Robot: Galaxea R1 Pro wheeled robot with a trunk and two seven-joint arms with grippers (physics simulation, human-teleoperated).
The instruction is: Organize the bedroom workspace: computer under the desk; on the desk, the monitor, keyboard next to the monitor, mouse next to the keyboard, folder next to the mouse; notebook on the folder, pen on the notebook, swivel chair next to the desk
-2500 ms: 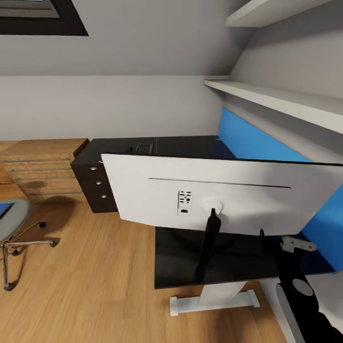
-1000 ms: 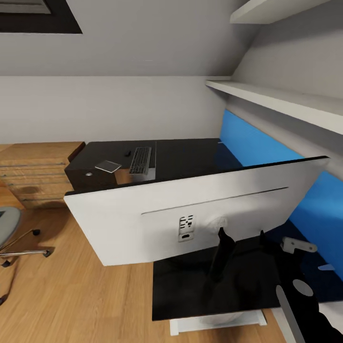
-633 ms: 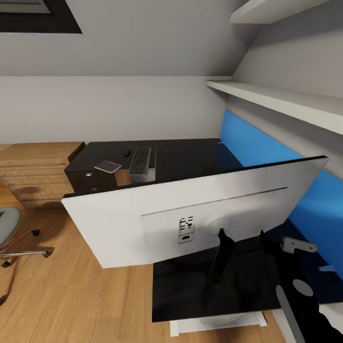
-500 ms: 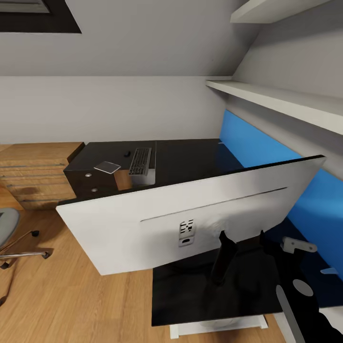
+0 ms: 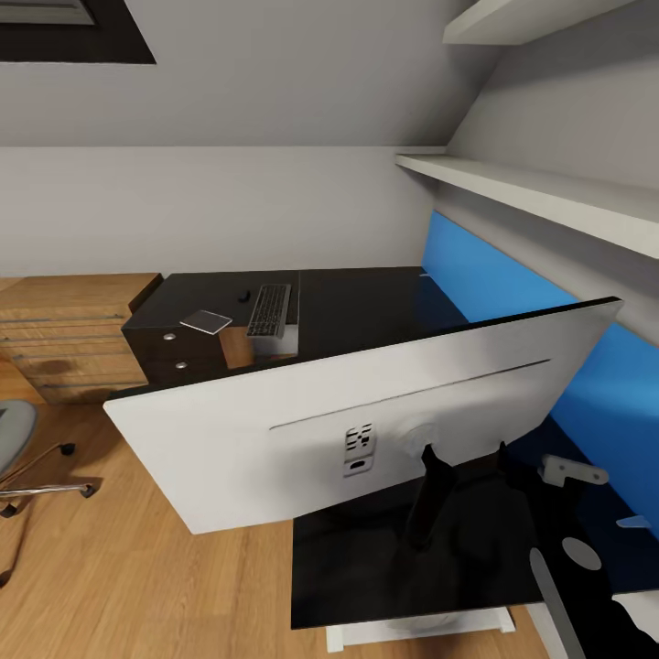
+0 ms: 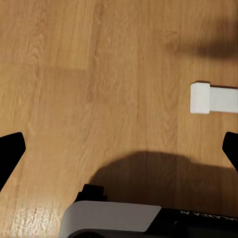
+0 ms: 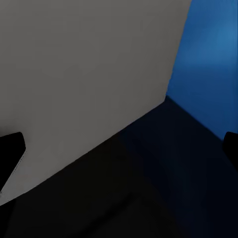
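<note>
Right gripper (image 7: 119,148) jaws spread wide, nothing between them, hovering over the desk (image 5: 366,307) top close behind the monitor (image 5: 302,430). Left gripper (image 6: 119,153) jaws also spread, empty, above the wood floor (image 6: 74,74) near the desk's white foot (image 6: 213,98). Monitor tilted, white back showing, base on the desk. Keyboard (image 5: 270,308) lies on the desk's far end, beyond the monitor. Swivel chair (image 5: 18,448) stands well apart from the monitor.

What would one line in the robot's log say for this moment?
monitor: on desk, tilted, white back to camera | keyboard: far end of desk | left gripper: open over floor | right gripper: open beside monitor
</note>
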